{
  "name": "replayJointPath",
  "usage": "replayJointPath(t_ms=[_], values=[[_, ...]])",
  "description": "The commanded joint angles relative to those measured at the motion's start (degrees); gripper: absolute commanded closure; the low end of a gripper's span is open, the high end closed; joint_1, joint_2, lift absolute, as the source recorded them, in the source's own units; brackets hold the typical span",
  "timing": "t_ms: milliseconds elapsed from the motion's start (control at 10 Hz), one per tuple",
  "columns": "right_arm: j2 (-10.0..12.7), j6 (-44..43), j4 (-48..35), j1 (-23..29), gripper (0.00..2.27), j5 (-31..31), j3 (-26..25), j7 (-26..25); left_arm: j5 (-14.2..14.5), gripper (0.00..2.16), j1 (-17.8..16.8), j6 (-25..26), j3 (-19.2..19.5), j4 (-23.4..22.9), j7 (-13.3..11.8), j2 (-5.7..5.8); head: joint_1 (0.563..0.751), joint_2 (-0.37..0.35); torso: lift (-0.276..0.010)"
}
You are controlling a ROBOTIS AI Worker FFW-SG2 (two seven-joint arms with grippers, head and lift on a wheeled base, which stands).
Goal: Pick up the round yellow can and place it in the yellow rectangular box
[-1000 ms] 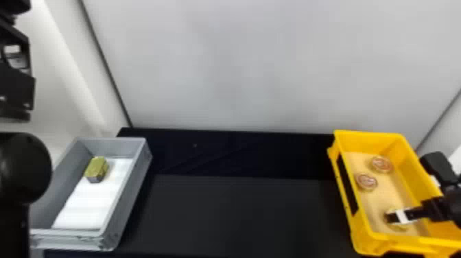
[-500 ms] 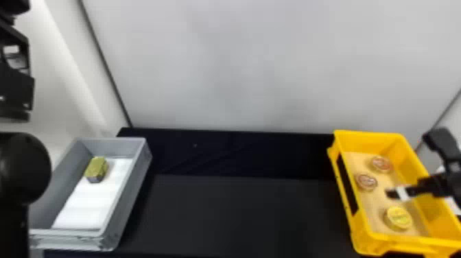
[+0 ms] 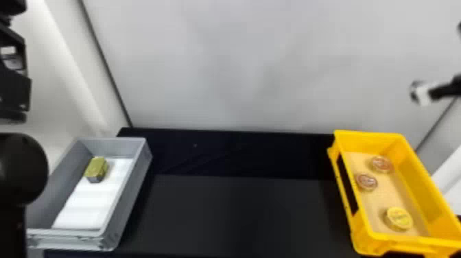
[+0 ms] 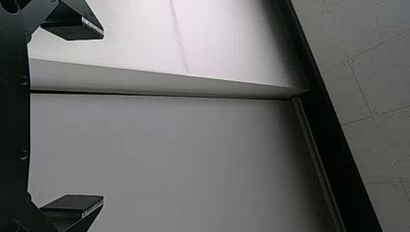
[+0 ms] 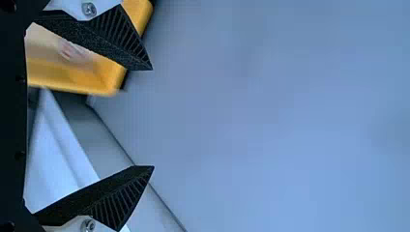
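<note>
Right gripper (image 3: 421,92) hovering empty, spread wide; round yellow can (image 3: 399,218) lying well below it, inside yellow rectangular box (image 3: 410,175). Black table (image 3: 240,212) stretching below gripper, leftward; pale wall (image 3: 257,61) standing behind; left arm (image 3: 20,168) hanging opposite.

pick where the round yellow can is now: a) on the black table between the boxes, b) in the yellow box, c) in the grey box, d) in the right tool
b, the round yellow can lies inside the yellow box, near its front end
</note>
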Motion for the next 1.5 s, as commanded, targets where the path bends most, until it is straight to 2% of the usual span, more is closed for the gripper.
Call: replayJointPath(t_ms=[0,100,200,300,600,900,1100,1200,1400], values=[[0.3,-4.8,-9.0,-1.2,0.05,-13.8,0.1,-21.0,0.0,0.08,0.2,0.1,0.4,0.0,0.0,0.26,0.694,0.054,-0.003],[1.5,-11.3,-9.7,-1.7,0.07,-20.3,0.0,-29.4,0.0,0.08,0.4,0.1,0.7,0.0,0.0,0.35,0.694,0.054,-0.003],[3.3,-18.6,-10.1,-2.4,0.07,-24.9,0.0,-34.8,0.0,0.08,0.5,0.1,1.0,0.0,0.0,0.44,0.694,0.054,-0.003],[4.5,-23.5,-10.2,-4.3,0.06,-28.2,0.4,-36.5,0.0,0.08,0.6,0.2,1.0,0.0,0.0,0.61,0.694,0.054,-0.003],[1.9,-29.6,-11.3,-11.7,0.02,-29.5,5.7,-37.9,0.0,0.08,0.9,-0.1,1.5,0.0,0.0,0.70,0.694,0.054,-0.003],[0.1,-37.5,-13.7,-12.7,0.02,-31.5,7.3,-42.2,0.0,0.08,1.1,-0.3,2.1,0.0,0.1,0.70,0.694,0.054,-0.003],[-3.1,-37.3,-15.9,-16.4,0.02,-32.5,9.1,-43.9,-0.2,0.08,1.0,-0.2,2.4,-0.1,0.1,1.67,0.694,0.054,-0.003],[-4.6,-36.8,-16.6,-18.0,0.02,-32.4,9.5,-44.5,-0.4,0.08,1.1,-0.2,2.5,-0.1,0.2,1.67,0.694,0.054,-0.003],[-5.2,-37.7,-16.6,-18.4,0.02,-32.3,9.8,-45.1,-0.4,0.08,1.1,-0.2,2.5,-0.2,0.2,1.67,0.694,0.054,-0.003]])
